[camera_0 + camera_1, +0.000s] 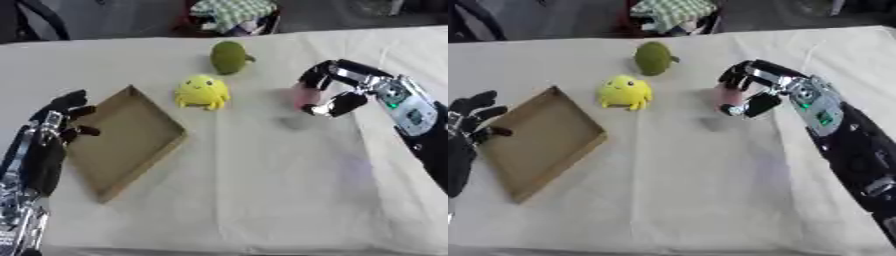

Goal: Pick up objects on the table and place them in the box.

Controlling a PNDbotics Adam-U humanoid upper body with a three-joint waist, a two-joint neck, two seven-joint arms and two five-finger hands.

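- The table (262,200) is covered with a pale cloth; its far edge runs along the top of both views.
- The right hand (328,90) reaches in from the right side, raised above the cloth right of the table's middle. Its fingers and thumb curl around a small pink object (302,95), which is blurred, so only its colour can be made out. A faint shadow lies on the cloth just below the hand.
- The box (131,135), a shallow brown cardboard tray, lies near the left edge of the table, turned so one corner points toward the far edge. Nothing shows inside it.
- A yellow plush toy (203,91) sits on the cloth just beside the far right side of the box, between the box and the right hand.
- A green plush toy (229,57) lies farther back, near the far edge, close behind the yellow one but apart from it.
- The left hand (61,117) is raised above the left edge of the table, just beside the box's left side, with its fingers relaxed and spread, pointing level toward the box and holding nothing.
- Behind the far edge a bundle of green checked cloth (232,12) shows.
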